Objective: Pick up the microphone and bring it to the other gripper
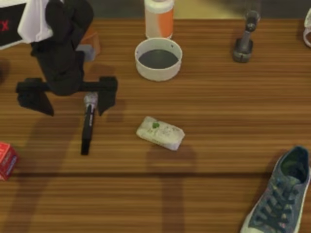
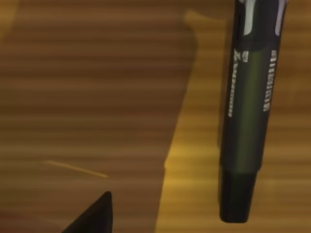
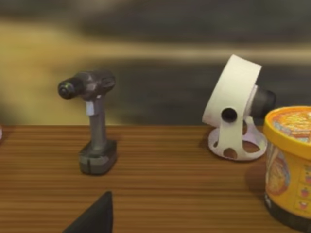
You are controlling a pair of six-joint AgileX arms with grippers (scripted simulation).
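Observation:
The microphone lies flat on the wooden table at the left, its black handle pointing toward the front edge and its silver mesh head toward the back. My left gripper hovers over the head end, open wide. The microphone sits between its fingers, close to the finger on the right. In the left wrist view the handle runs down the frame and one fingertip shows. The other gripper, my right one, is out of the top view. In its wrist view, one fingertip shows above bare table, holding nothing.
A white packet lies right of the microphone. Behind it stand a white bowl and an orange-and-white bottle. A dark grey drill stands back right, a sneaker front right, a red box at the left edge.

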